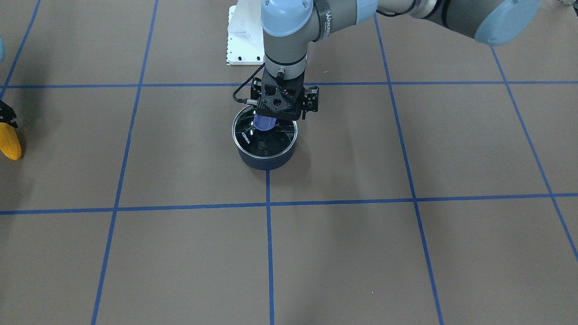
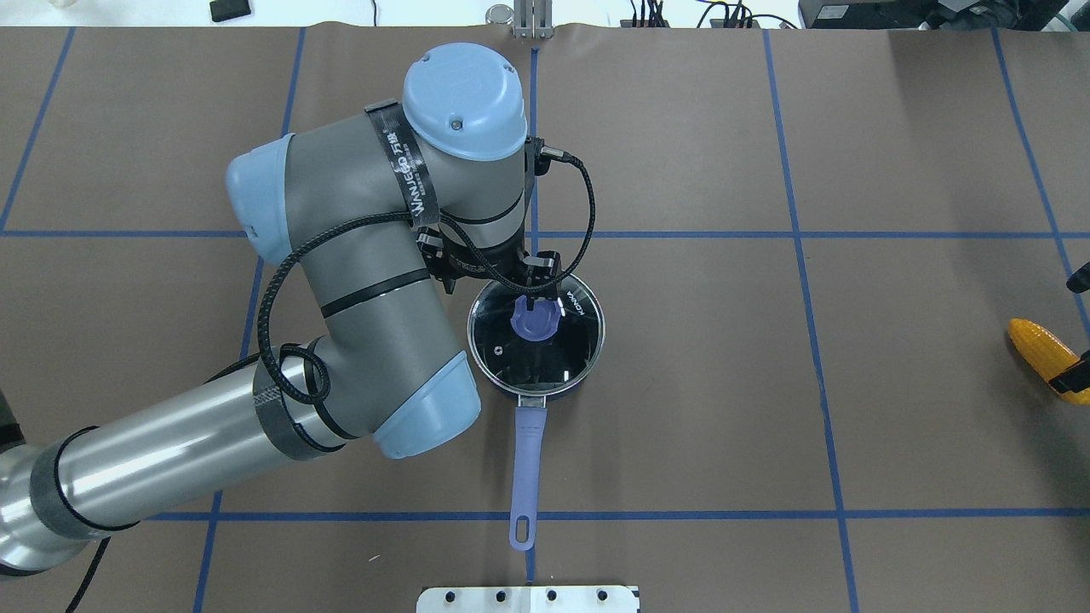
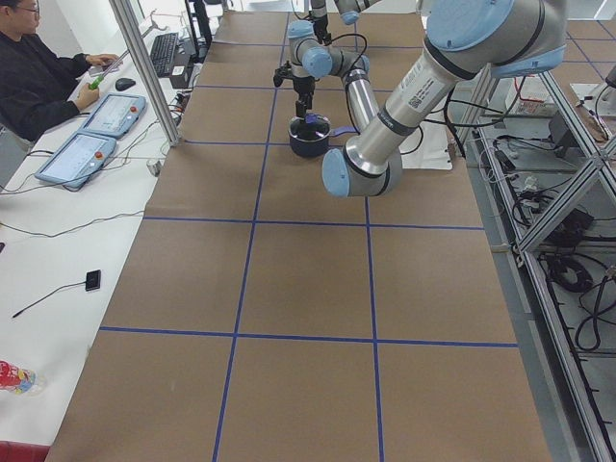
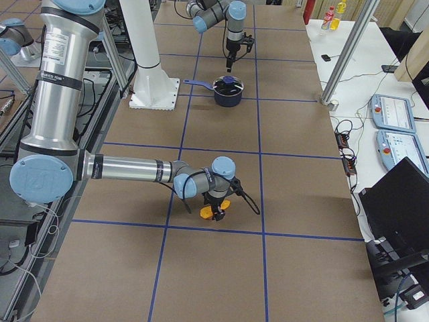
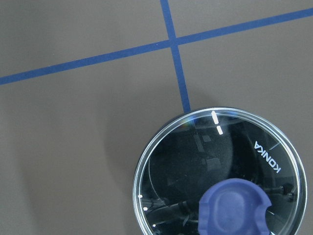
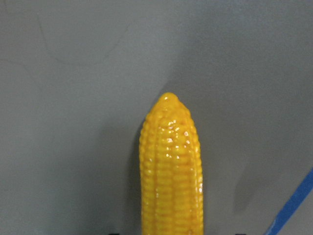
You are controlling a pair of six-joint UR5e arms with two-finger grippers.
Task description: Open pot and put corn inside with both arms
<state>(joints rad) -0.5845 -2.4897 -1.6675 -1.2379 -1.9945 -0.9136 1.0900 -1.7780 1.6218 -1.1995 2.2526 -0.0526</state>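
1. Pot (image 1: pixel 264 160) sits mid-table with the glass lid (image 5: pixel 195 161) on and the handle (image 2: pixel 526 460) pointing at the robot base.
2. Left gripper (image 2: pixel 534 288) hangs just above the lid's purple knob (image 2: pixel 535 322), not touching (the side view shows a gap). Can't tell the finger spread.
3. Corn (image 6: pixel 171 166) is on the robot's far right, well apart from the pot.
4. Right gripper (image 4: pixel 216 208) is clamped on the corn's thick end.

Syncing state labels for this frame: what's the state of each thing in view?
pot: upright, closed, lid on.
lid: seated on pot.
knob: directly under left gripper.
corn: lying flat, outside pot, far from it.
left gripper: at knob, open or shut unclear.
right gripper: astride corn, grip unclear.
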